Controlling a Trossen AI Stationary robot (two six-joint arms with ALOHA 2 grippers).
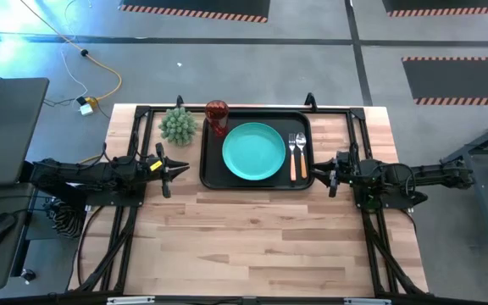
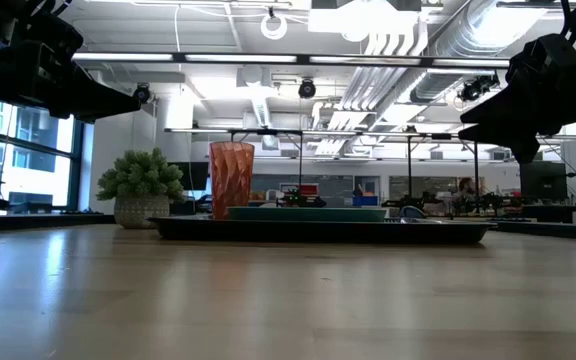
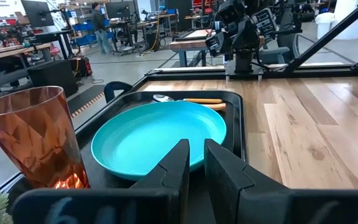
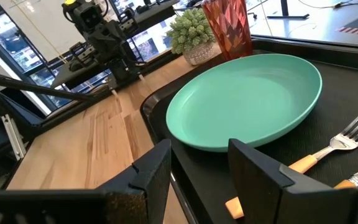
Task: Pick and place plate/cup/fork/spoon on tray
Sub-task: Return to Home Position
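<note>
— What's on the left?
— The left gripper (image 3: 196,149) hangs just off the large black rectangular tray (image 1: 213,174), its fingers a narrow slit apart and empty. A green spiky potted plant (image 1: 178,125) sits nearby.
— And on the tray?
— A small translucent red tumbler (image 1: 217,115) stands in the corner by the plant, with the round teal plate (image 1: 253,152) in the middle. Then come the orange-handled metal fork (image 1: 292,153) and the orange-handled spoon (image 1: 301,152).
— The right side?
— The right gripper (image 4: 199,152) is off that edge, fingers wider apart and empty.

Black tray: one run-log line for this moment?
black rectangular tray: teal round plate, red translucent tumbler, orange-handled fork, spoon | both jaws empty, flanking
</note>
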